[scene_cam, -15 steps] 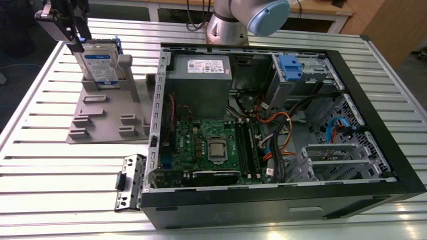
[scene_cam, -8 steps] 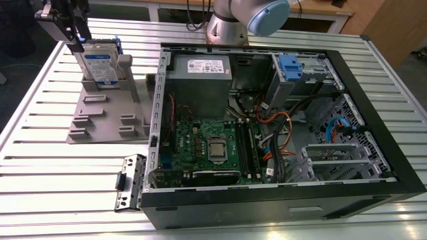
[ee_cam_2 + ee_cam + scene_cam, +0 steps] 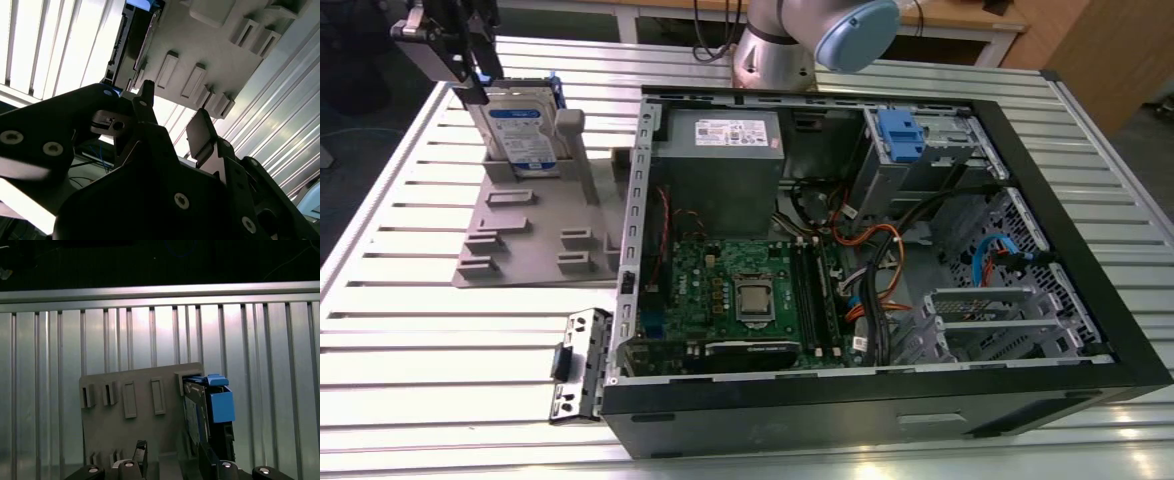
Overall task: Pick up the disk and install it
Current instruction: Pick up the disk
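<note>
Disk [image 3: 520,128]: is standing on edge in the grey plastic stand [image 3: 534,225]; silver metal, blue frame.
Gripper [image 3: 174,455]: is hovering above it, black fingers [image 3: 141,454] spread, gripping nothing.
Table [image 3: 440,360]: shiny ribbed metal slats are carrying the stand and an open black computer case [image 3: 854,415].

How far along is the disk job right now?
Done: nothing yet. The disk stands upright in its grey holder on the table, outside the computer case.
In hand: the open claw hangs just above the disk, with nothing between its fingers.
Left: the disk is not yet gripped or lifted, and not yet installed in the case.
</note>
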{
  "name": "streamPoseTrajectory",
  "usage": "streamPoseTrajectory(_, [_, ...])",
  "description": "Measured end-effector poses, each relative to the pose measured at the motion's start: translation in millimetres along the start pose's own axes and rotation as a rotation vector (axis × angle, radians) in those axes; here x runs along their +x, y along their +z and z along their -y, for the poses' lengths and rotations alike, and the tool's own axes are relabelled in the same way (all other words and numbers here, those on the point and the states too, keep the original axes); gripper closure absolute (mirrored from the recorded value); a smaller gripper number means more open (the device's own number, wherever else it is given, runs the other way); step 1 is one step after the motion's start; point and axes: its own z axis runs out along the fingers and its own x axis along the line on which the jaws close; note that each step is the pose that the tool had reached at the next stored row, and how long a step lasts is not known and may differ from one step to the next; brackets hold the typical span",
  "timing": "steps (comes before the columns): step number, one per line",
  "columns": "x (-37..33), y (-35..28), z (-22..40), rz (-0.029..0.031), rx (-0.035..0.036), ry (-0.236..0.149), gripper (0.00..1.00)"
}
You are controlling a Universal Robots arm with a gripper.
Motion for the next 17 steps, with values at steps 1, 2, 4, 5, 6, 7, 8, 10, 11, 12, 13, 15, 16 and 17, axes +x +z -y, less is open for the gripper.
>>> streamPoseTrajectory(1, [-0.6,0.2,0.0,0.0001,0.0001,0.0,0.47])
streamPoseTrajectory(2, [-1.2,0.3,-0.1,0.0,0.0001,0.0,0.47])
streamPoseTrajectory(4, [-2.9,0.5,-0.2,0.0,0.0001,0.0,0.47])
streamPoseTrajectory(5, [-3.7,0.6,-0.2,0.0,0.0001,0.0,0.47])
streamPoseTrajectory(6, [-4.4,0.7,-0.2,0.0,0.0,-0.001,0.47])
streamPoseTrajectory(7, [-5.1,0.9,-0.3,0.0,0.0001,-0.001,0.47])
streamPoseTrajectory(8, [-5.8,1.0,-0.3,0.0,0.0001,-0.001,0.47])
streamPoseTrajectory(10, [-7.1,1.3,-0.4,0.0,0.0,-0.001,0.47])
streamPoseTrajectory(11, [-7.9,1.5,-0.4,0.0,0.0001,-0.001,0.47])
streamPoseTrajectory(12, [-8.6,1.6,-0.4,-0.0001,0.0001,-0.001,0.47])
streamPoseTrajectory(13, [-9.4,1.7,-0.5,0.0,0.0,-0.001,0.47])
streamPoseTrajectory(15, [-10.4,2.0,-0.6,0.0,0.0001,-0.001,0.47])
streamPoseTrajectory(16, [-10.9,2.1,-0.6,0.0,0.0001,-0.001,0.47])
streamPoseTrajectory(17, [-11.2,2.2,-0.6,0.0,0.0001,-0.001,0.47])
